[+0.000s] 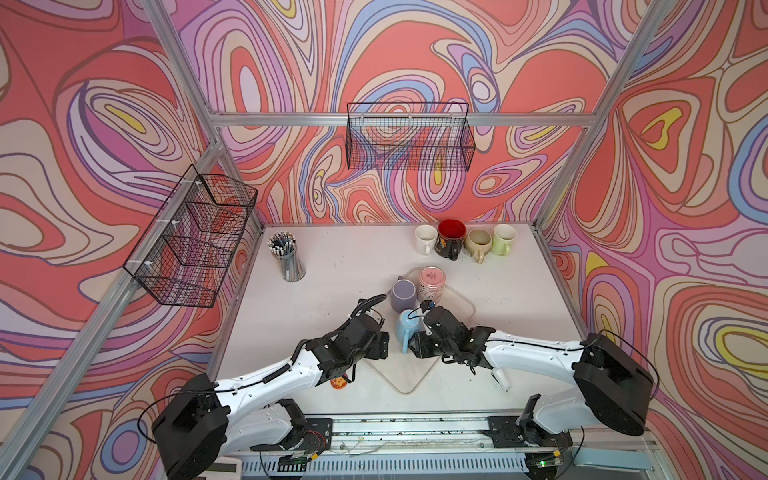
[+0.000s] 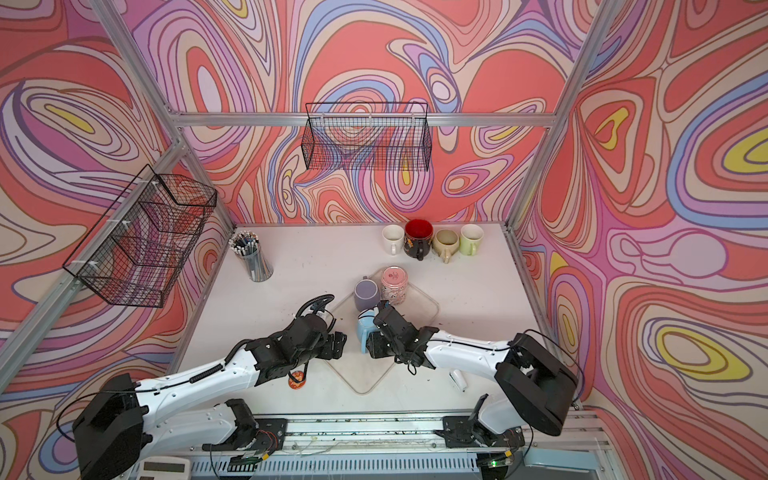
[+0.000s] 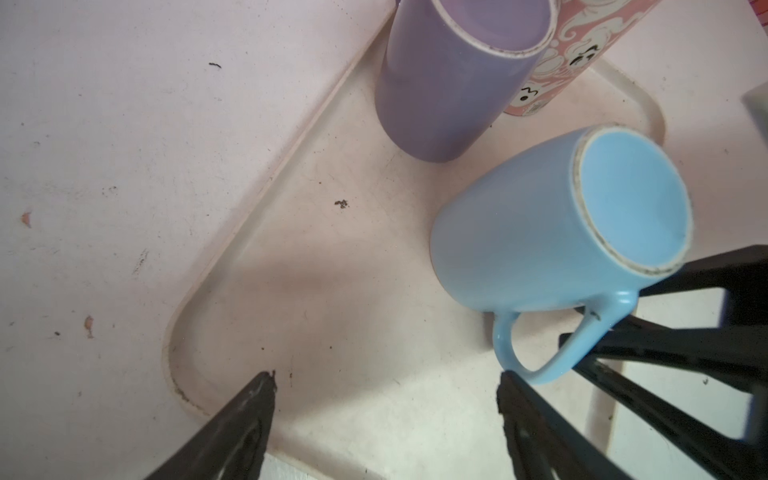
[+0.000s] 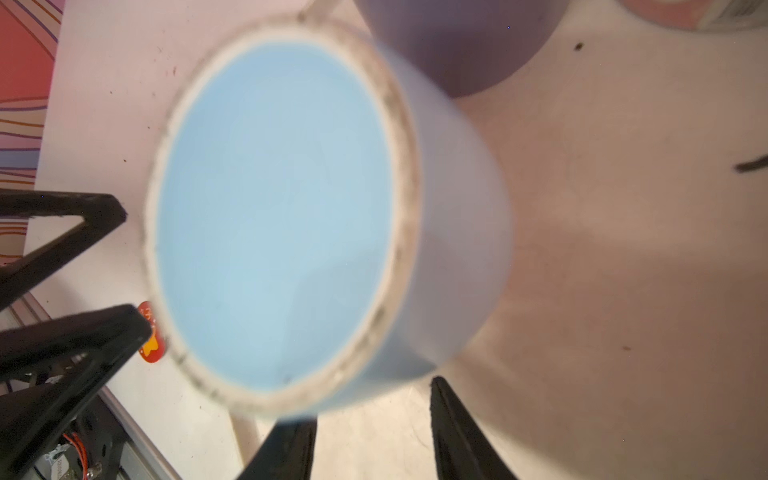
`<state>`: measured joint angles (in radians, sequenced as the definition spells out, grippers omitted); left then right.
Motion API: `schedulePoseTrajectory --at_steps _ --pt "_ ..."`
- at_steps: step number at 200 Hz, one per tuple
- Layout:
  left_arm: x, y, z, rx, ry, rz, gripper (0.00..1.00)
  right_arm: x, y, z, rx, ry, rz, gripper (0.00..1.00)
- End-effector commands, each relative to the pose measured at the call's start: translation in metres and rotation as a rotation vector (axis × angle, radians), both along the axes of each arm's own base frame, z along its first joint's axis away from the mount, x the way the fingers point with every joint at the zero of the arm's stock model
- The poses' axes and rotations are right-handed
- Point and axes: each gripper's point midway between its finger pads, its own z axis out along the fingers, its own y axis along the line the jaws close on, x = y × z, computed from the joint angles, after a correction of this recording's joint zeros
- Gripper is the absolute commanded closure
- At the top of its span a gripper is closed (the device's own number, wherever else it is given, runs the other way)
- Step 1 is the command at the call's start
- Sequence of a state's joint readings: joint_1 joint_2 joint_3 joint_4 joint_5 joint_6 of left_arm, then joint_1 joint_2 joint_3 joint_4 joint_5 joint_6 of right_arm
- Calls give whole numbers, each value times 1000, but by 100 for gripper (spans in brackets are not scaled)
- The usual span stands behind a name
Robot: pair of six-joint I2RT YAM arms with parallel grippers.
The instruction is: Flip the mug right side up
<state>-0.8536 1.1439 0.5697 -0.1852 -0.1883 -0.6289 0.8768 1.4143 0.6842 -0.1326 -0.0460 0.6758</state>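
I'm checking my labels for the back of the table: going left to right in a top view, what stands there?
pen holder, white mug, dark mug with red inside, beige mug, pale green mug.

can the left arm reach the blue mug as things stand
Probably yes: the left gripper has its jaws open right beside the blue mug, only bare tray between. The right gripper crowds the handle side, though.

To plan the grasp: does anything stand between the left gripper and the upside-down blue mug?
Nothing visible does. The left gripper faces the blue mug over bare tray; the right gripper sits at its other side.
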Motion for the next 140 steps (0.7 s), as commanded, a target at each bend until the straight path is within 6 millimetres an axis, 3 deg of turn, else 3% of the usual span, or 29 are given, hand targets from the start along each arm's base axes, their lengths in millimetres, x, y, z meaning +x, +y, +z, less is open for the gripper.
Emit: schedulePoseTrajectory --at_steps 1,39,69,95,140 --pt "-5 -2 7 23 2 -9 13 -3 -12 7 1 -19 -45 52" --pt "-8 -17 16 118 -16 -31 14 -6 -31 16 -21 -44 -73 50" --pt "-7 -32 22 154 -22 -46 14 -3 -57 17 -50 -44 -134 49" --pt "-6 -38 23 137 -14 -34 14 2 -77 32 -77 -81 -191 49" --pt "-9 -26 38 74 -50 8 12 4 -67 58 -86 -94 -212 49"
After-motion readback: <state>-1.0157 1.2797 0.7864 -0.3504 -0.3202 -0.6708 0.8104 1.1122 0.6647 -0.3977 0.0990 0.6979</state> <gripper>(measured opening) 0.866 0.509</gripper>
